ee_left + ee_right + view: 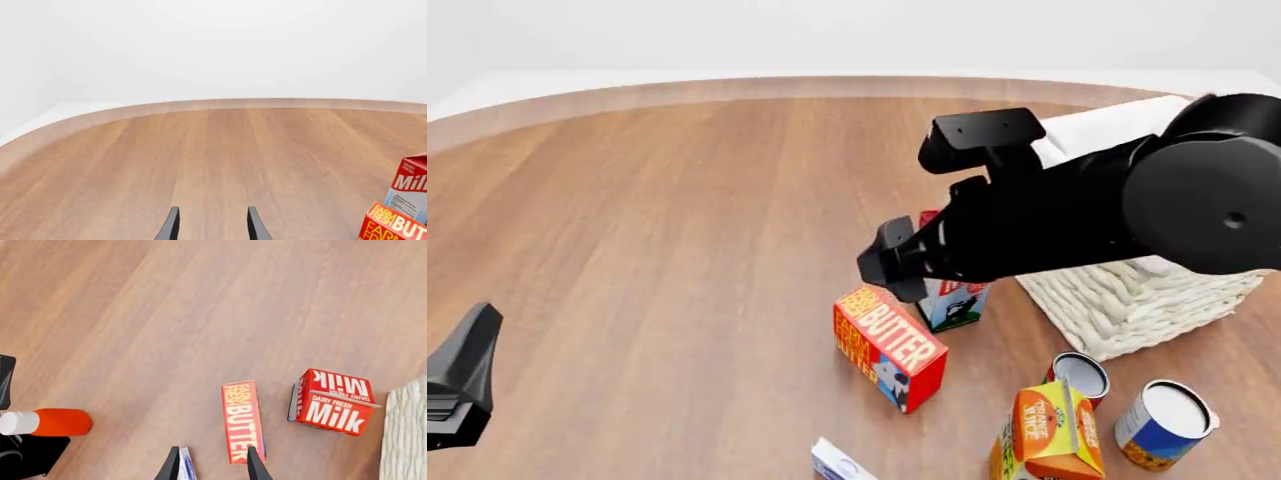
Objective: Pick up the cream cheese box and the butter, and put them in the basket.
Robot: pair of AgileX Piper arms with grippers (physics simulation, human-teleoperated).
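Neither box is in the basket [1134,300] yet, so the work appears to be at its first step: bringing the right arm over the butter [889,346] to grasp it. In the right wrist view the right gripper [212,465] hangs above the table [667,230] with its jaws parted and nothing between them; the butter [241,421] lies flat just ahead of the fingertips, nearer one finger than the other, so it is off-centre in the gap. The cream cheese box [186,466] shows only as a pale blue-edged sliver between the two fingertips, close to one of them; in the front view the same box [843,463] lies at the near edge of the table, apart from the butter. The milk carton [333,401] stands beyond the butter, close beside the basket wall. The left gripper [212,225] also has its jaws apart and empty, pointing across bare table, with the butter [393,225] well off to one side of it. The next move seems to call for shifting the right gripper until the butter sits squarely between the jaws, checking that they span its narrow width, then lowering and closing without nudging the carton.
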